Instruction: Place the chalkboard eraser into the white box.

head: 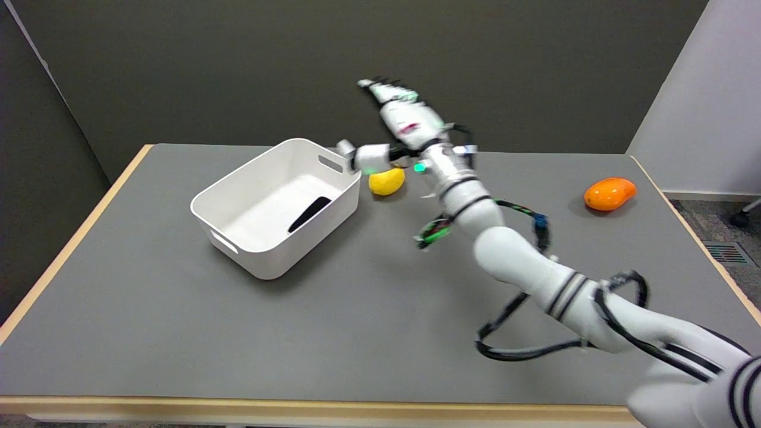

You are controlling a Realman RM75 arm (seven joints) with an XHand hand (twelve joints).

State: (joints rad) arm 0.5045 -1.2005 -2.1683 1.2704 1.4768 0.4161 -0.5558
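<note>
The black chalkboard eraser [309, 214] lies inside the white box [261, 261], leaning against its right inner wall. My right hand [395, 125] is in the air to the right of the box, above its far right corner. Its fingers are spread out and hold nothing; the thumb points left toward the box rim. The hand is blurred by motion.
A yellow lemon-like fruit [386, 181] sits on the table just right of the box, under my hand. An orange mango-like fruit [609, 194] lies near the table's far right edge. Black cables [523, 351] loop under my forearm.
</note>
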